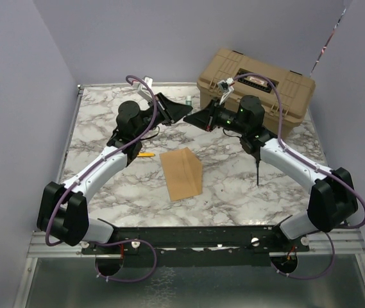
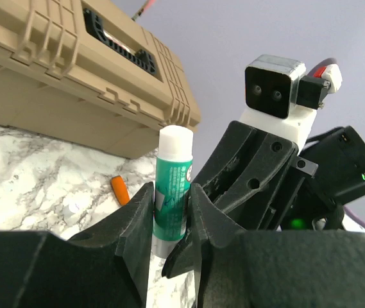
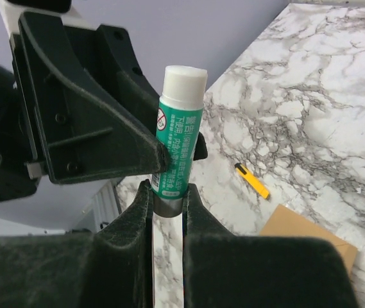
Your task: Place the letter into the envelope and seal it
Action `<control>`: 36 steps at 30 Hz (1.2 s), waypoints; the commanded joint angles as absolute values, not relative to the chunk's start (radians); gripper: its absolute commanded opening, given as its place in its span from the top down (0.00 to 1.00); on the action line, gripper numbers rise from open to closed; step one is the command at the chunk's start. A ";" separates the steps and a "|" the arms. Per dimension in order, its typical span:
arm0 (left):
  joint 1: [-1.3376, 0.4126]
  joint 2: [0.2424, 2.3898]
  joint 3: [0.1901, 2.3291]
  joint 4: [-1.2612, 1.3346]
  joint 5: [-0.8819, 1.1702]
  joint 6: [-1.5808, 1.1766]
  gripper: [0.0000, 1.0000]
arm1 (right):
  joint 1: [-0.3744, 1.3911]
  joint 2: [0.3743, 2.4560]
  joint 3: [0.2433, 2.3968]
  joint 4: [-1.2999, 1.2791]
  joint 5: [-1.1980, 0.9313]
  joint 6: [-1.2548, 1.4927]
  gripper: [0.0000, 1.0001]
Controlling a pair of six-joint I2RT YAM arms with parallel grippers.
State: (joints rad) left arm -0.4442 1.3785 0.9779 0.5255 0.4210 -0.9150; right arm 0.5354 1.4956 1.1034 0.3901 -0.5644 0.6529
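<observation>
Item 1: green-labelled, white-capped glue stick (image 3: 177, 147), long axis upright, upper centre of the overhead frame. Right jaws clamped on its grey base; left jaws flank its body, grip we cannot tell.
Item 2: kraft-brown paper envelope (image 1: 182, 174), flat on the marble desk (image 1: 105, 135), mid-frame below both jaws.

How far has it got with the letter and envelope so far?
Probably done: no loose letter shows on the table, so it may already be inside the brown envelope, though I can't see in. In hand: both the left hand and right hand grip a green glue stick, its white cap on. Still to do: uncapping, gluing and sealing the envelope.
</observation>
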 commanded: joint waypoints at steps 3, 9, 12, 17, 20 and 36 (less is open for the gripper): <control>-0.433 1.356 1.062 0.327 0.526 -0.832 0.69 | 0.534 1.450 1.111 0.295 -0.755 0.412 1.00; -0.432 1.329 1.051 0.232 0.530 -0.756 0.70 | 0.535 1.476 1.170 0.129 -0.815 0.289 1.00; -0.430 1.320 1.047 0.206 0.555 -0.727 0.86 | 0.535 1.479 1.174 0.116 -0.804 0.279 1.00; -0.430 1.301 1.047 0.229 0.637 -0.706 1.00 | 0.534 1.505 1.233 0.070 -0.885 0.306 1.00; -0.430 1.282 1.079 0.249 0.611 -0.707 1.00 | 0.533 1.492 1.250 0.109 -0.879 0.407 0.92; -0.444 1.243 1.170 0.272 0.229 -1.205 1.00 | 0.661 1.265 1.117 0.370 -0.351 0.028 0.17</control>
State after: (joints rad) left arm -0.4347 1.2526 1.1378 0.3042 0.3225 -1.0477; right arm 0.6186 1.2800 1.1461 0.2955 -0.5186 0.2813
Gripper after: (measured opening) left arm 0.182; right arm 0.847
